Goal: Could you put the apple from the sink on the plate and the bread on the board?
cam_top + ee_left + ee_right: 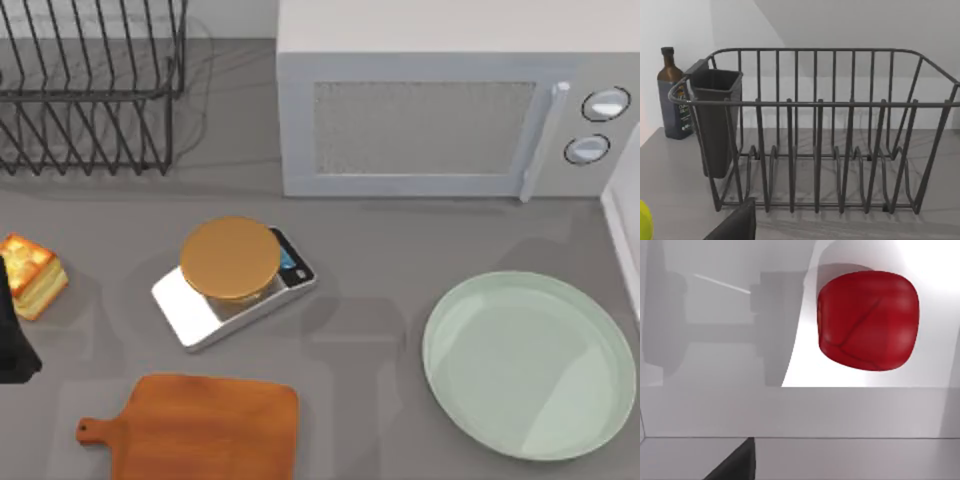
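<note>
the apple (867, 320) is being seen lying in the white sink (790, 410), and the bread (32, 275) is being seen at the table's far-left edge. the plate (450, 330) is being left bare on the right, the board (205, 430) near-left; whether either gripper is clenched or released cannot be told.

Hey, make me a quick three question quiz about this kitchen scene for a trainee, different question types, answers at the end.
1. True or false: the bread already sits on the board.
2. Multiple choice: what lies between the bread and the plate in the top view? A) a kettle B) the kitchen scale C) a mug
3. Fill in: the right wrist view shows the red ____ inside the pale sink.

Key:
1. False; it rests on the counter near the table's left edge, apart from the board.
2. B
3. apple
</note>
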Robot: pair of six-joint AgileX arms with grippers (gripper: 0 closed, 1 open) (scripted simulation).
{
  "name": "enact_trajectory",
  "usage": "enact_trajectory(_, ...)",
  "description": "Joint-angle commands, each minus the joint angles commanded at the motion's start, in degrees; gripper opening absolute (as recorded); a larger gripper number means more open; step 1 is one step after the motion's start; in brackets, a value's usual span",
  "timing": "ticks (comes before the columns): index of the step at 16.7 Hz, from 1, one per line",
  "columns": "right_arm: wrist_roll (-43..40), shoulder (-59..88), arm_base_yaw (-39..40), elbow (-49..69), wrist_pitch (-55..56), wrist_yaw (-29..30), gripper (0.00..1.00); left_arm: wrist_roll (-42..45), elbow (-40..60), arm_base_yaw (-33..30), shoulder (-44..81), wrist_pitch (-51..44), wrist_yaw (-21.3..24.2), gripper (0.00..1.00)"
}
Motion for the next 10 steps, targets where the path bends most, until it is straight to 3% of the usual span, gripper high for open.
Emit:
enact_trajectory(6,0.08,1.43,0.3,-1.25,2.3,0.03,1.0,0.0,0.0,0.0,0.0,0.0,0.0,1.0)
enact_trajectory(10,0.16,7.56,0.2,-5.25,13.18,0.09,1.0,0.0,0.0,0.0,0.0,0.0,0.0,1.0)
